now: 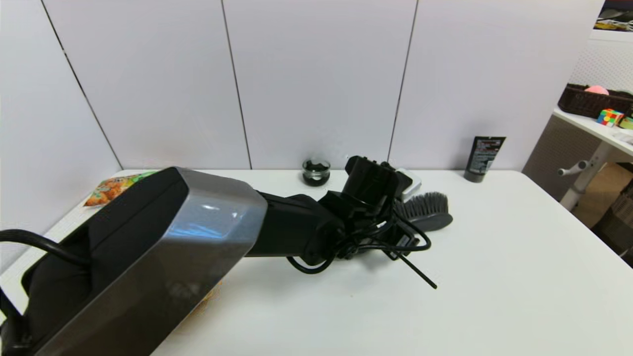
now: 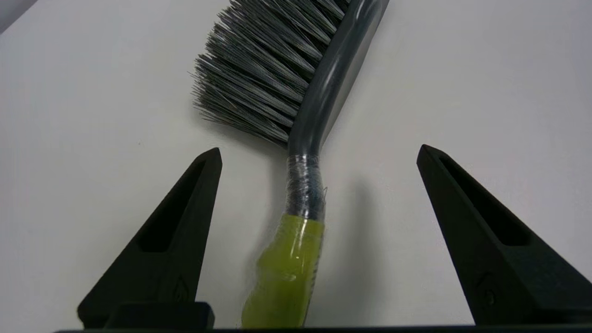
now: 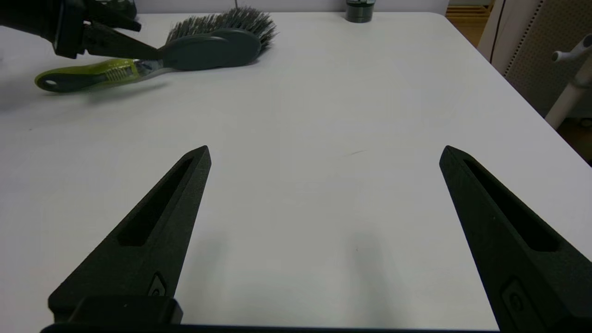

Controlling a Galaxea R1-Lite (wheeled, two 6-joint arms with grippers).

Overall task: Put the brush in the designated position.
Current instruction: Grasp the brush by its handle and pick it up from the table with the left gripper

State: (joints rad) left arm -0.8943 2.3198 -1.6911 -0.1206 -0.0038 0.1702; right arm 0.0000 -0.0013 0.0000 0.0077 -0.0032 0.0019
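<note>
The brush (image 1: 428, 212) lies on the white table (image 1: 494, 277) right of centre, dark grey bristles toward the back wall. Its lime-green handle (image 2: 287, 268) runs back under my left wrist. My left gripper (image 2: 319, 152) is open and hovers over the brush's neck, one finger on each side, touching nothing. From the right wrist view the brush (image 3: 208, 46) and my left gripper (image 3: 138, 48) show at the far side of the table. My right gripper (image 3: 326, 150) is open and holds nothing, low over bare table nearer to me, out of the head view.
A small dark glass jar (image 1: 316, 172) and a black tube (image 1: 483, 152) stand by the back wall. A snack packet (image 1: 111, 188) lies at the far left. A white piece is mounted on my left wrist. A side table (image 1: 593, 126) carries a basket.
</note>
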